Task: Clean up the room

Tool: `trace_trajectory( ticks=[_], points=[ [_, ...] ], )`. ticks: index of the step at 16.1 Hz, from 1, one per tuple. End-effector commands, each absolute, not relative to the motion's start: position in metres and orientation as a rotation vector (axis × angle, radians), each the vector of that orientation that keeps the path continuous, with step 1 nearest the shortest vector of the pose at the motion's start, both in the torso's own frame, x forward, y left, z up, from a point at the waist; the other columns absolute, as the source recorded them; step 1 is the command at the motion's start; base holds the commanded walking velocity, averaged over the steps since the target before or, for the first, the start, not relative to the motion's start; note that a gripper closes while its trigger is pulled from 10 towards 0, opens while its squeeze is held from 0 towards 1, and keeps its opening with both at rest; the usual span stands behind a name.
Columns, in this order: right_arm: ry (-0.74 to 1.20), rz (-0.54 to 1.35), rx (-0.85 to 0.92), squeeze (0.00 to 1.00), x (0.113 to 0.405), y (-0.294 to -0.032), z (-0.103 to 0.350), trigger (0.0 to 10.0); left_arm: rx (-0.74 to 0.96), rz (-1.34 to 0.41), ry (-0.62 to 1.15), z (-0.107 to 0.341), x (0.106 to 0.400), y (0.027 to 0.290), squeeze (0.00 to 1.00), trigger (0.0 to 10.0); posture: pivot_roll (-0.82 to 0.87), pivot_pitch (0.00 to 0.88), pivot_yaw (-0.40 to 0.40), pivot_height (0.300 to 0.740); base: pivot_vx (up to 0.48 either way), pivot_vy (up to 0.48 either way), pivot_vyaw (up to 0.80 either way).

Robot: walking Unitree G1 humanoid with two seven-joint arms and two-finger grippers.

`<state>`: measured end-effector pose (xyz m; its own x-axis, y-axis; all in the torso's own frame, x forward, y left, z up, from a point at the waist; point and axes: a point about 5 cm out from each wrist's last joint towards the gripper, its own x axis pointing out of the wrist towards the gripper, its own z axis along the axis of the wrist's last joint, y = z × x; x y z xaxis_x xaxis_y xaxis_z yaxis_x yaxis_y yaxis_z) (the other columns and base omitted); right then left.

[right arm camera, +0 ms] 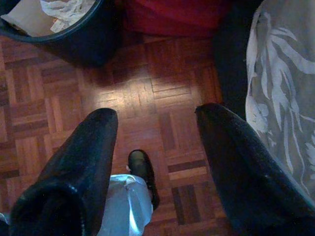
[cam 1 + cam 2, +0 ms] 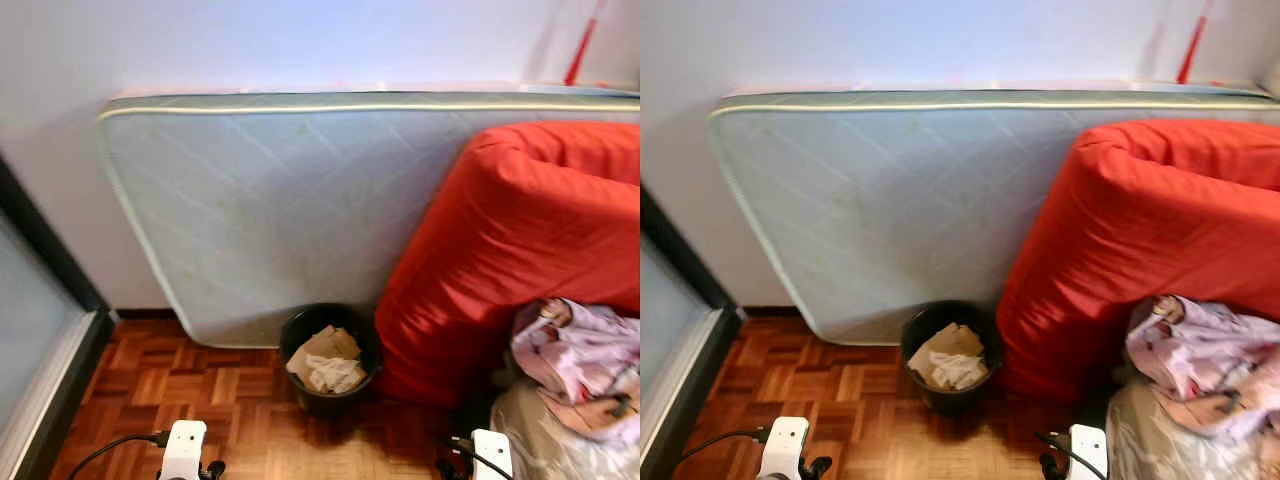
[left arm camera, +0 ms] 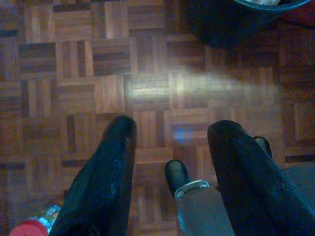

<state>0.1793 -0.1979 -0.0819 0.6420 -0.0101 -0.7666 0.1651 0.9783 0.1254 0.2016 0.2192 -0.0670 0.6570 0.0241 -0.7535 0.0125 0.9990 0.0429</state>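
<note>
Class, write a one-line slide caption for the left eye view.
Black bin of crumpled paper stands on parquet before a pale mattress, beside a red mattress.

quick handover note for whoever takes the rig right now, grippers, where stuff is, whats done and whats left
Left gripper: open, holding nothing, hanging over bare parquet floor.
Right gripper: open, holding nothing, over the floor between the bin and a pale patterned fabric.
Black waste bin: stands on the floor against the mattress that leans on the wall, beside the red bedding. Crumpled paper already lies in it.
Pile of light clothes: on the robot's right, in front of the red bedding, not yet sorted.
A small colourful item lies on the floor near the left gripper; I cannot tell what it is.
Left: probably that item and the clothes.
</note>
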Motion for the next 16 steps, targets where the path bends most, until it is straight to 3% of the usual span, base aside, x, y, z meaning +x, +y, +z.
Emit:
trace_trajectory(
  ticks=[1, 4, 16],
  points=[
    [0.892, -0.096, 0.198, 0.00, 0.175, -0.196, -0.085, 10.0, 0.054, 0.012, 0.863, -0.069, 0.199, 0.220, 0.00, 10.0, -0.01, 0.002, -0.013, 0.740, 0.000, 0.000, -0.80],
    [0.892, -0.096, 0.206, 0.00, 0.175, -0.194, -0.085, 10.0, 0.094, -0.003, 0.849, -0.067, 0.201, 0.220, 0.00, 10.0, -0.01, 0.000, -0.009, 0.740, 0.000, -0.320, -0.80],
    [0.897, -0.106, 0.217, 0.00, 0.175, -0.193, -0.085, 10.0, 0.056, 0.013, 0.827, -0.063, 0.208, 0.220, 0.00, 10.0, -0.03, 0.000, -0.012, 0.740, 0.000, 0.000, -0.80]
  ],
)
